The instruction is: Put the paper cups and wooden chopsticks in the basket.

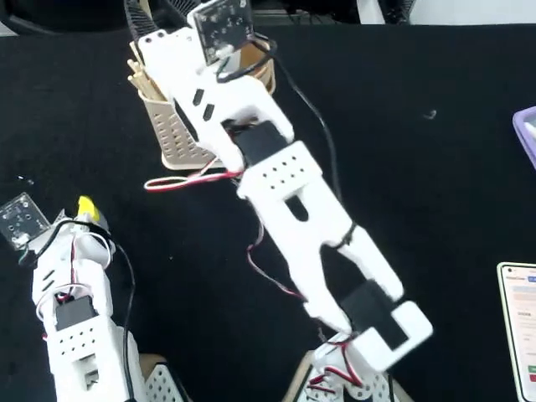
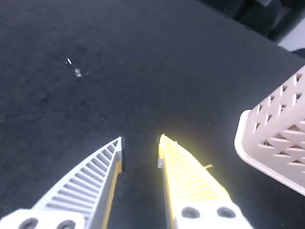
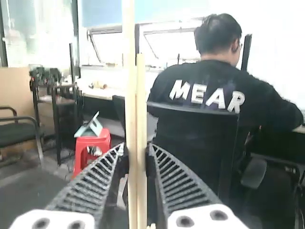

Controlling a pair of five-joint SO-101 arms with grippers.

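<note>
A beige perforated basket [image 1: 177, 134] stands at the back left of the black table; its corner is seen in the left wrist view [image 2: 276, 138]. Wooden chopsticks [image 1: 142, 77] stick up out of it, and a brown paper cup rim [image 1: 261, 67] peeks from behind the arm. My right arm stretches over the basket, and its gripper [image 3: 136, 149] is shut on two upright wooden chopsticks [image 3: 135, 95]. Its black fingers [image 1: 138, 18] show at the top edge. My left gripper [image 2: 140, 140] hovers open over bare table left of the basket, with nothing between its fingers; its yellow finger [image 1: 85, 206] is seen from above.
A purple object [image 1: 528, 134] lies at the right edge. A phone-like screen [image 1: 519, 327] sits at the front right. The right arm's links and cables [image 1: 293, 201] cross the table's middle.
</note>
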